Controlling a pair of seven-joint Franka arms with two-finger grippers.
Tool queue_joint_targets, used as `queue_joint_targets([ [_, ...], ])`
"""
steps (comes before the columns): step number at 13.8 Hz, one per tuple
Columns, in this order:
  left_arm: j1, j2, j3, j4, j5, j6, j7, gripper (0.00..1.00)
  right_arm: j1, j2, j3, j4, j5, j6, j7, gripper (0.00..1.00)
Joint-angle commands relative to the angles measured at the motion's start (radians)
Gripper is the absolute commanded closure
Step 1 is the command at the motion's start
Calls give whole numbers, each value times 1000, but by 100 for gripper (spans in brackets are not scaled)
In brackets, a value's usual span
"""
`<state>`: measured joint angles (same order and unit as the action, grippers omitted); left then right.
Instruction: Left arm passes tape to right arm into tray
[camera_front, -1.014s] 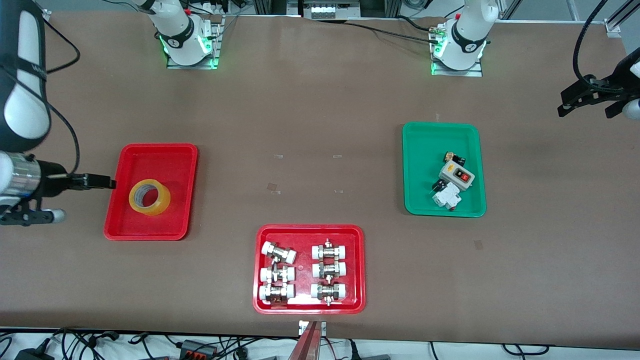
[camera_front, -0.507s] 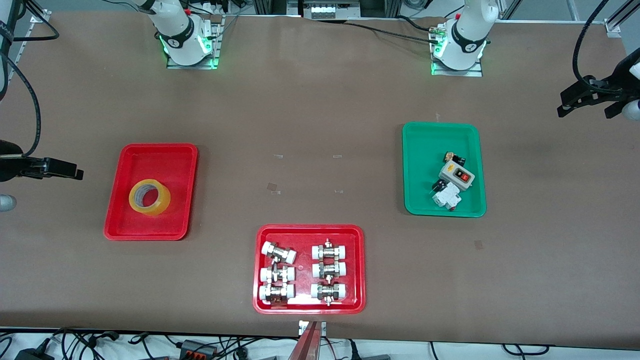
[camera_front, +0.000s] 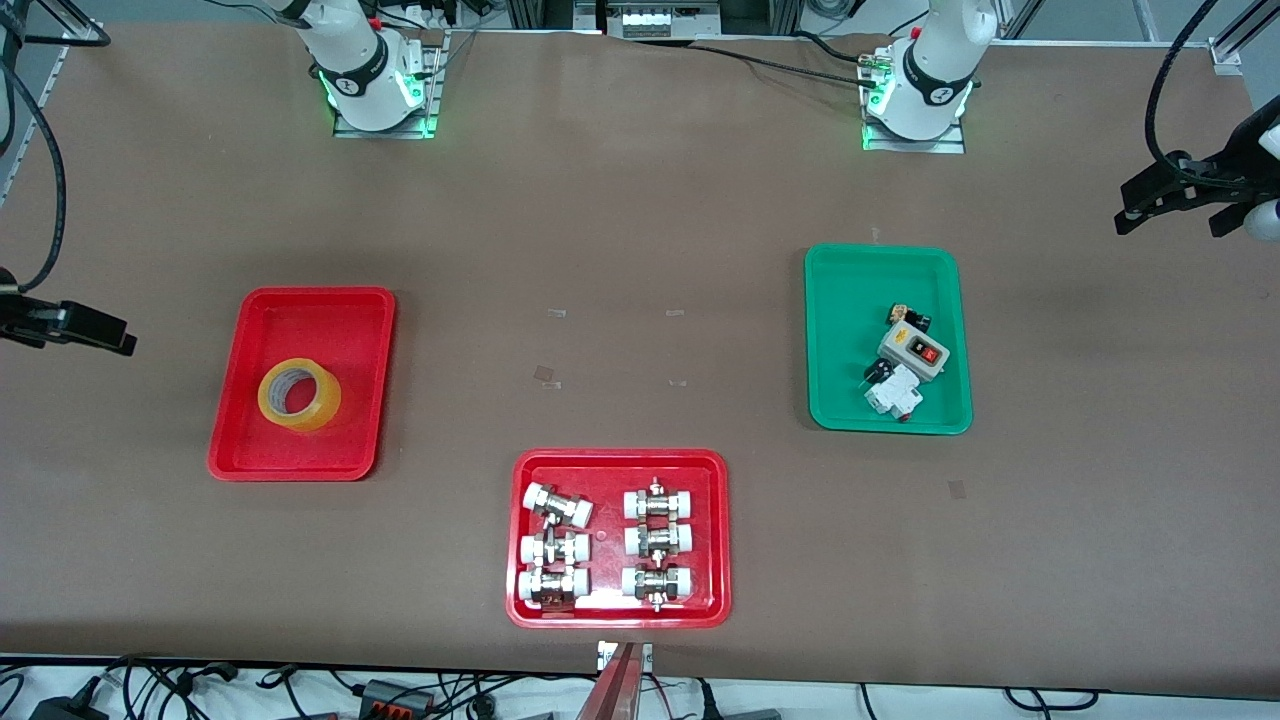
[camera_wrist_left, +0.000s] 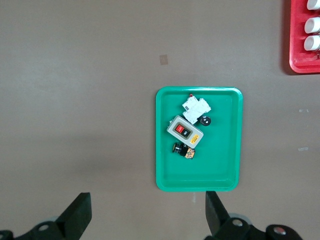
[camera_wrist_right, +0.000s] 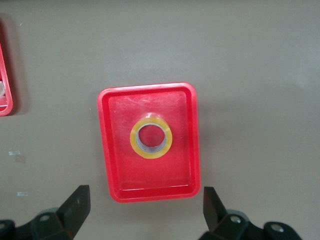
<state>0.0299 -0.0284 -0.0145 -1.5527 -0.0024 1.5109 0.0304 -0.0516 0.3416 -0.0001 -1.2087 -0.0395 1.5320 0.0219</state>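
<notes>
Right gripper (camera_wrist_right: 141, 210): fingers (camera_wrist_right: 76, 206) spread wide, nothing between them. It hangs up high, out at the right arm's end of the table, with the tray (camera_wrist_right: 107, 150) in its wrist view.

Left gripper (camera_wrist_left: 146, 212): fingers (camera_wrist_left: 79, 212) spread wide too, empty. It's high over bare table at the left arm's end, looking down on the green tray (camera_wrist_left: 162, 150) with the switch box (camera_wrist_left: 184, 131) and other small parts in it. In the front view you catch its black body and fingers at the right edge.

Tape (camera_front: 299, 394) lies flat in the tray (camera_front: 262, 454), hole up, roughly centred and clear of the walls. Judging by that, the task looks done; both arms are clear.

Fittings tray (camera_front: 718, 540) sits nearer the front camera, between the two arms' ends, well apart from the tape.

What could bite you from here:
- Right arm cable (camera_front: 48, 190) loops loose near the gripper. If you sweep that arm low toward the tray, the cable or a finger could clip the rim and shift it.
- Any re-grasp: the roll is smooth and flat, so a pinch that misses the wall likely skids it against the tray side.
- Park the left arm high; a low pass would cross the green tray.
</notes>
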Motion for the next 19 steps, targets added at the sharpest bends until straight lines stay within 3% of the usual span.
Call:
queue_joint_targets([
  [1,2,5,-1,17,-11,-17,-3,0,24,-46,-20,-52,-25,25,3,0],
  [6,2,5,-1,14,-11,-17,-3,0,21,-134,-24,-196,-19,89,-30,0],
  [11,2,4,-1,14,-11,-17,-3,0,21,-321,-24,-497,-22,223,-34,0],
  [14,2,4,-1,13,-11,-17,-3,0,21,-358,-24,-552,-20,229,-34,0],
  [19,2,5,-1,13,-11,-17,-3,0,21,-365,-24,-540,-10,191,-36,0],
])
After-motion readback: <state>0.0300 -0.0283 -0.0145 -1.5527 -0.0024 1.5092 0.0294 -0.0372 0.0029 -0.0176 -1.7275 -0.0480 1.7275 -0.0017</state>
